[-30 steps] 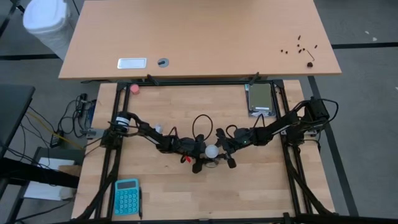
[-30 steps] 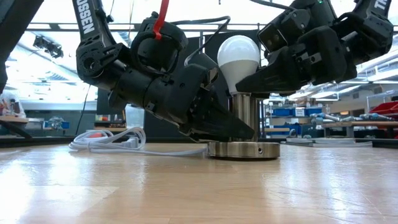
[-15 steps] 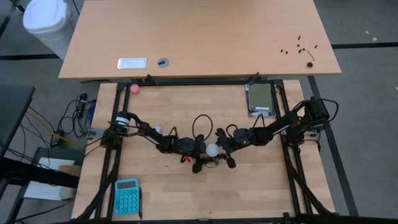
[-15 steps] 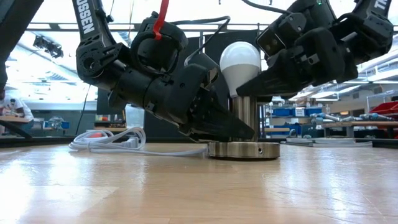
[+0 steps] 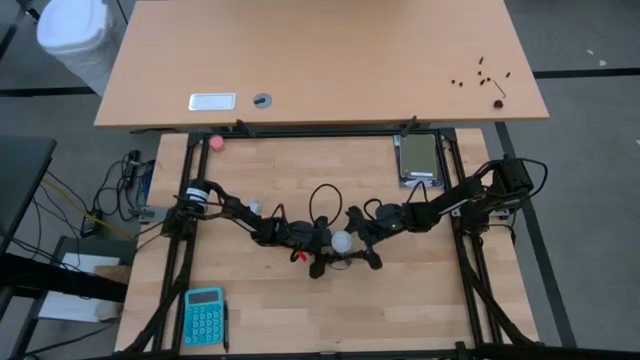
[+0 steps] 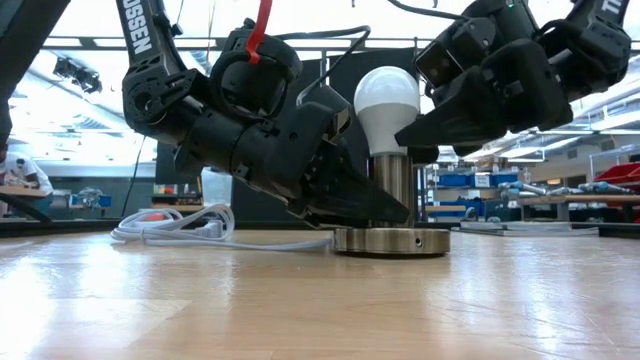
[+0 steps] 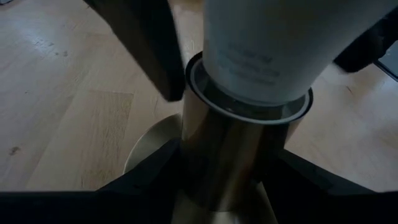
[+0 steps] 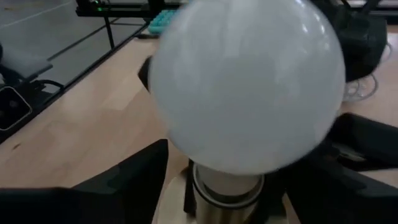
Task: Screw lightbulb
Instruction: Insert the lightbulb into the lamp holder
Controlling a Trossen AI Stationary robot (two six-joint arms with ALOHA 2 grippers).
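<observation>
Frosted-white lightbulb [image 6: 387, 97] seated in steel socket [image 6: 391, 185], table centre. Left gripper [image 6: 345, 195] fingers clamp socket from 9 o'clock; right gripper [image 6: 425, 125] fingers wide. We fear cross-threading on regrip.

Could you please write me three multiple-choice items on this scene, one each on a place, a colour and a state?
1. Where is the lightbulb?
A. upright in the metal socket
B. lying flat on the table
C. on the calculator

2. What colour is the calculator?
A. red
B. turquoise
C. black

3. How does the right gripper stand?
A. clamped on the cord
B. open beside the bulb
C. flat on the table

Answers: 1 A, its base sits in the socket; 2 B, the high view shows it; 3 B, its fingers flank the globe with gaps.
</observation>
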